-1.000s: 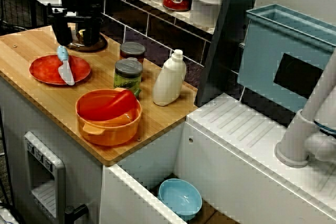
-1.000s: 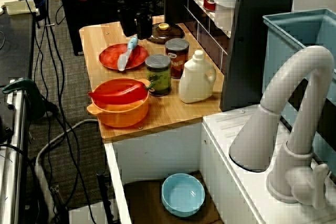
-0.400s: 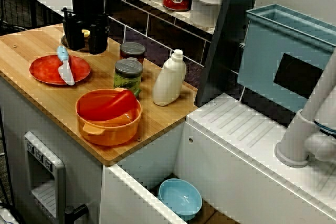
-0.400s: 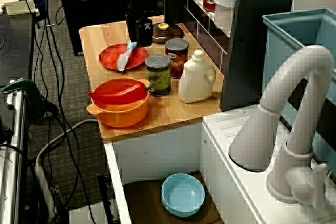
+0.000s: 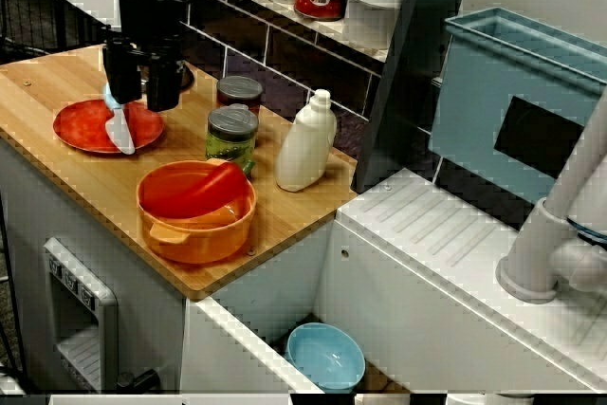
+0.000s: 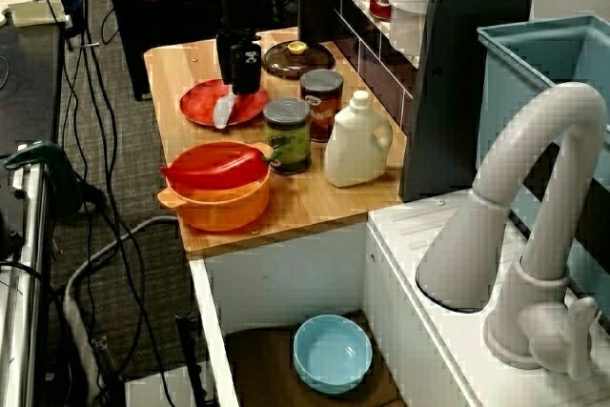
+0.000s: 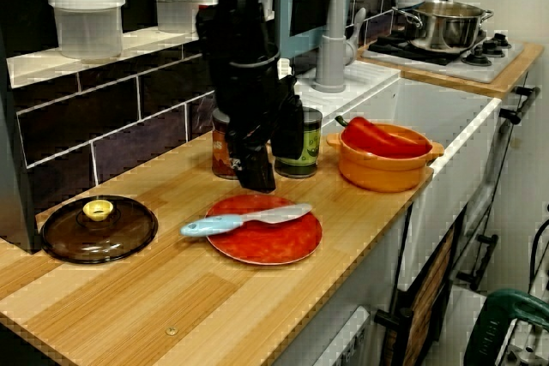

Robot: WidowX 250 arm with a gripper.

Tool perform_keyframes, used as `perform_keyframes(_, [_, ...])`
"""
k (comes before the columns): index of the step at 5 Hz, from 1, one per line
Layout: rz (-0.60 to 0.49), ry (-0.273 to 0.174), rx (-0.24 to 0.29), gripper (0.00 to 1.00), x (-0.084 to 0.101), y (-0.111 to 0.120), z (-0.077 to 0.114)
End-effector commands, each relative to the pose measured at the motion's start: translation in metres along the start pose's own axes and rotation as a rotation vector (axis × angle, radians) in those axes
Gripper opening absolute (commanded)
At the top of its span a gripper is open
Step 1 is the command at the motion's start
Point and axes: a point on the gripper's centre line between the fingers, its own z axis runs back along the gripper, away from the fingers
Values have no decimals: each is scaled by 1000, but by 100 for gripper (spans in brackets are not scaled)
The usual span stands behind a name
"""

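Observation:
My black gripper (image 5: 142, 90) hangs open over the back edge of a red plate (image 5: 87, 128), with nothing between its fingers. On the plate lies a knife (image 5: 119, 128) with a light blue handle and a pale blade. In the view from the counter's end the gripper (image 7: 273, 153) stands just above the knife (image 7: 244, 220) and the plate (image 7: 274, 244), apart from both. In the view from the sink side the gripper (image 6: 238, 71) covers the knife's handle, and only the blade (image 6: 222, 111) shows on the plate (image 6: 202, 102).
A brown glass lid (image 7: 99, 229) lies behind the plate. An orange pot (image 5: 194, 220) holds a red pepper (image 5: 204, 192). A green jar (image 5: 232, 139), a brown can (image 5: 240, 94) and a white bottle (image 5: 306, 144) stand to the right. A blue bowl (image 5: 325, 358) sits in the sink.
The gripper has turned and come down and forward, from beside the glass lid to over the plate's back edge by the knife handle. Nothing else moved.

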Motion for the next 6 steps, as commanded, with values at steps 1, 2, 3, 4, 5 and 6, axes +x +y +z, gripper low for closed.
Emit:
perform_keyframes(1, [-68, -165, 203, 100, -8, -9, 1])
perform_keyframes(2, [-105, -175, 223, 100, -21, -10, 4])
perform_keyframes(3, [-128, -162, 215, 100, -36, -13, 8])
perform_keyframes(4, [-148, -142, 218, 100, -49, -12, 15])
perform_keyframes(5, [-133, -134, 177, 100, -55, -3, 20])
perform_keyframes(6, [-118, -109, 159, 100, -59, 3, 11])
